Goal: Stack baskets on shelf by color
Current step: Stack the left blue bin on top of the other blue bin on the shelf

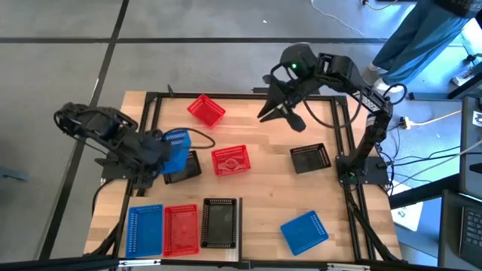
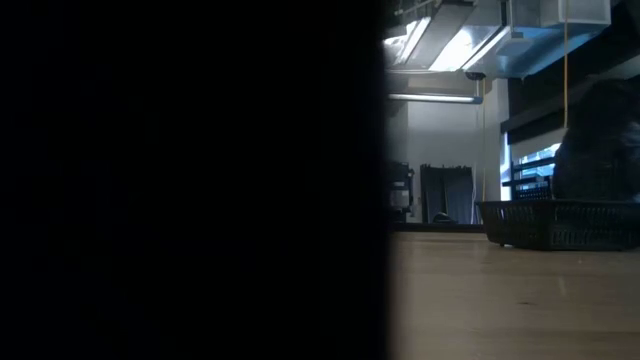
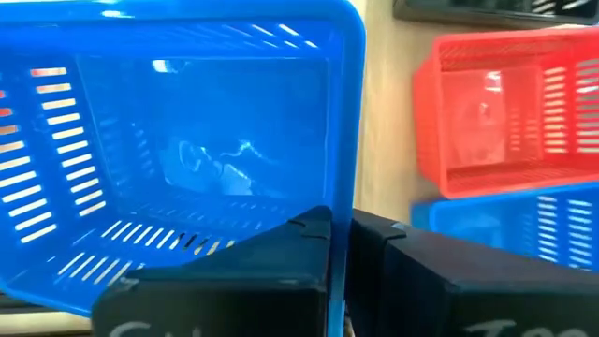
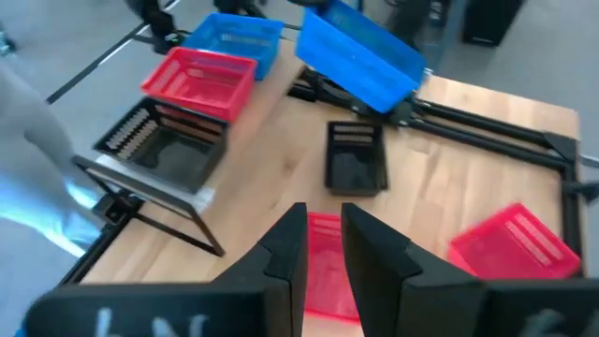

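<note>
Left gripper [image 1: 162, 147] at 9 o'clock on the table, fingers [image 3: 314, 245] pinching the wall of a blue basket [image 1: 176, 150] and holding it aloft, tilted, above a black basket [image 1: 184, 167]. Right gripper [image 1: 280, 111] hangs at 1 o'clock over the tabletop [image 1: 263, 188], its fingers [image 4: 285, 245] nearly pressed together with a narrow gap and nothing held. Along 6 to 7 o'clock sit 3 baskets in a row: blue [image 1: 145, 229], red [image 1: 181, 228], black [image 1: 220, 223]. Another red basket [image 1: 230, 159] lies at centre, one red [image 1: 205, 111] at 11, a black one [image 1: 310, 158] at 3, a blue one [image 1: 304, 231] at 5.
</note>
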`<state>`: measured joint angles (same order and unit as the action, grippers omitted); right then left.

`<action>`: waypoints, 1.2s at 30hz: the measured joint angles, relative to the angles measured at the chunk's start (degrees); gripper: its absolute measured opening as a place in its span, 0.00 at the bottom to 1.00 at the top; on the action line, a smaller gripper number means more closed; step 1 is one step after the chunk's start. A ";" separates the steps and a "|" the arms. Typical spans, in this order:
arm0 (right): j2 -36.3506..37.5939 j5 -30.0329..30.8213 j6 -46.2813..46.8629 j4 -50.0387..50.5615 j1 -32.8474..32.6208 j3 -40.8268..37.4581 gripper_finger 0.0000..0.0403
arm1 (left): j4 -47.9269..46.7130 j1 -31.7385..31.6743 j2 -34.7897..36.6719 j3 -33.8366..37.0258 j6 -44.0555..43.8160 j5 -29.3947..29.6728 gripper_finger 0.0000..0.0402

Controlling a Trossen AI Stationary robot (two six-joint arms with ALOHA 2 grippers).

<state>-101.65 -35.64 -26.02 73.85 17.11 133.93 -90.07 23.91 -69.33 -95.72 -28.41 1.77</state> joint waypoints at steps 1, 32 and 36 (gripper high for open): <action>-0.09 0.13 0.00 -0.11 -0.95 0.00 0.17 | 0.03 0.39 -0.30 0.00 0.00 0.82 0.00; -5.01 15.66 0.02 -7.46 -8.88 -0.01 0.17 | 0.07 13.60 -0.82 0.00 -6.34 -2.21 0.00; -5.01 15.65 0.04 -7.46 -8.89 -0.01 0.17 | 0.07 14.40 -0.82 0.00 2.31 -1.24 0.00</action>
<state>-106.65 -19.99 -25.98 66.39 8.23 133.91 -90.00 38.30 -70.15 -95.72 -26.10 0.54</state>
